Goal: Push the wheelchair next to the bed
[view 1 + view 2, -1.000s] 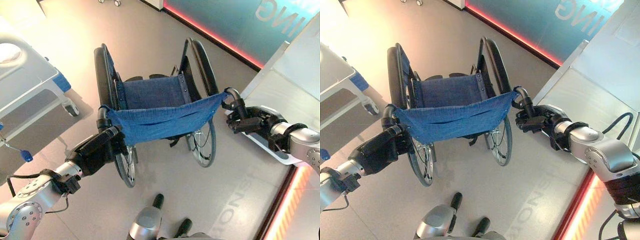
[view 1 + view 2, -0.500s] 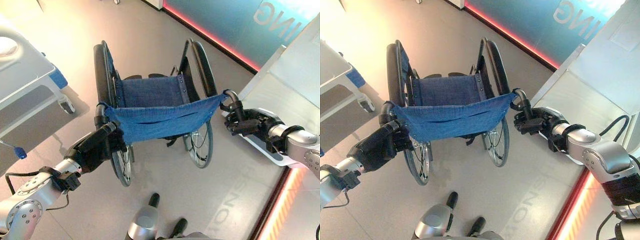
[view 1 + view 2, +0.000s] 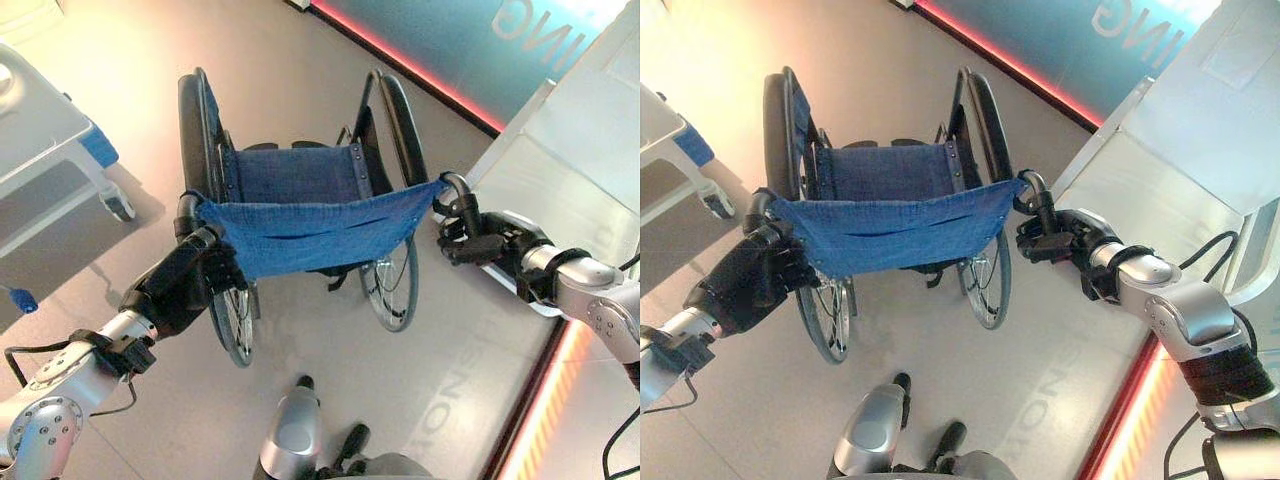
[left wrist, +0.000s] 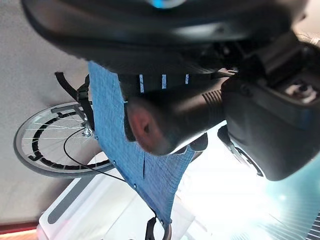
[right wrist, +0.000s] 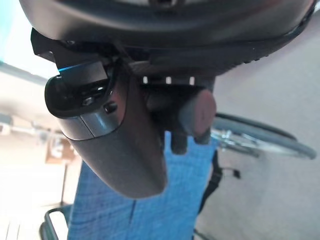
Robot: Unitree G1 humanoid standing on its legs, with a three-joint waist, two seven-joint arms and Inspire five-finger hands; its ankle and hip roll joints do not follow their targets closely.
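A wheelchair (image 3: 300, 215) with a blue cloth back and seat and black tyres stands on the floor in front of me, facing away. My left hand (image 3: 185, 280) is curled round its left push handle (image 4: 170, 122). My right hand (image 3: 480, 240) is curled round the right push handle (image 5: 192, 112). The bed (image 3: 40, 140), white with a blue corner and a caster, shows at the far left.
A white platform (image 3: 560, 150) lies close on the right, beside the right wheel. A red-lit strip runs along the wall base (image 3: 400, 60) ahead and another by the platform's edge (image 3: 530, 410). Open floor lies between the wheelchair and the bed.
The whole picture has shifted as I step: the wheelchair has rolled a little forward and the bed has slid toward the left edge. Both hands keep their hold.
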